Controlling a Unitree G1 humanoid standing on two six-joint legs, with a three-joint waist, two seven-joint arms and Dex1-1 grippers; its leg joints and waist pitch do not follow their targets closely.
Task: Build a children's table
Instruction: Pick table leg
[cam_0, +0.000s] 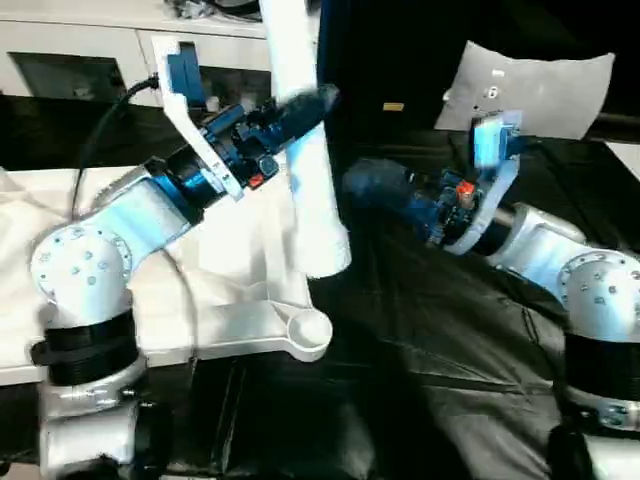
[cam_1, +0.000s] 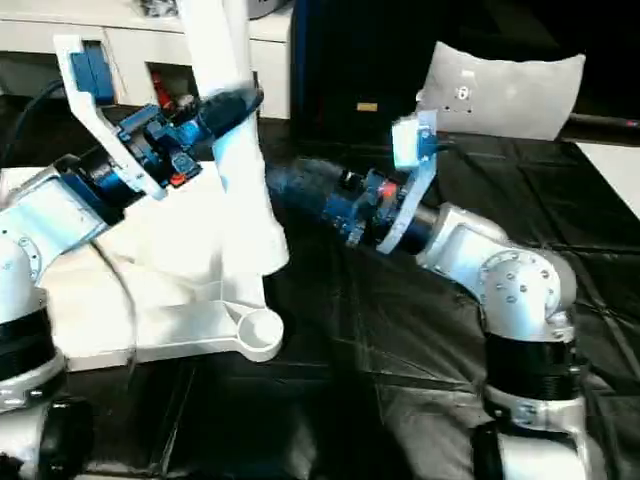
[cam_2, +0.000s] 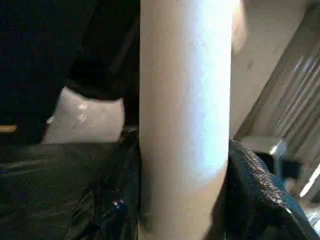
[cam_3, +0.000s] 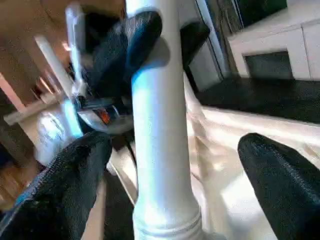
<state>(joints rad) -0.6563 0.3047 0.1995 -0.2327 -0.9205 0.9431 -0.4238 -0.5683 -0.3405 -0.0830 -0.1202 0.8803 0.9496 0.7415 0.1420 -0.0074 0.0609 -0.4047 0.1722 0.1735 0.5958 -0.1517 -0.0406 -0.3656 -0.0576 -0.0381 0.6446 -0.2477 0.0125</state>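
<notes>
The white table top (cam_0: 240, 322) lies upside down on the left of the workbench, a round corner socket (cam_0: 308, 331) at its near right corner. My left gripper (cam_0: 300, 105) is shut on a white leg (cam_0: 315, 190), which stands tilted, its wide lower end above the top near that socket. In the left wrist view the leg (cam_2: 185, 115) sits between my fingers (cam_2: 255, 185). My right gripper (cam_1: 285, 185) is open beside the lower leg; in its wrist view its fingers (cam_3: 75, 175) stand wide on either side of the leg (cam_3: 160, 150), apart from it.
The black mat (cam_0: 450, 330) covers the workbench to the right. A white bag (cam_0: 530, 85) lies at the back right. White cabinets (cam_0: 80, 50) stand behind on the left. A black cable (cam_0: 105, 120) runs to my left wrist.
</notes>
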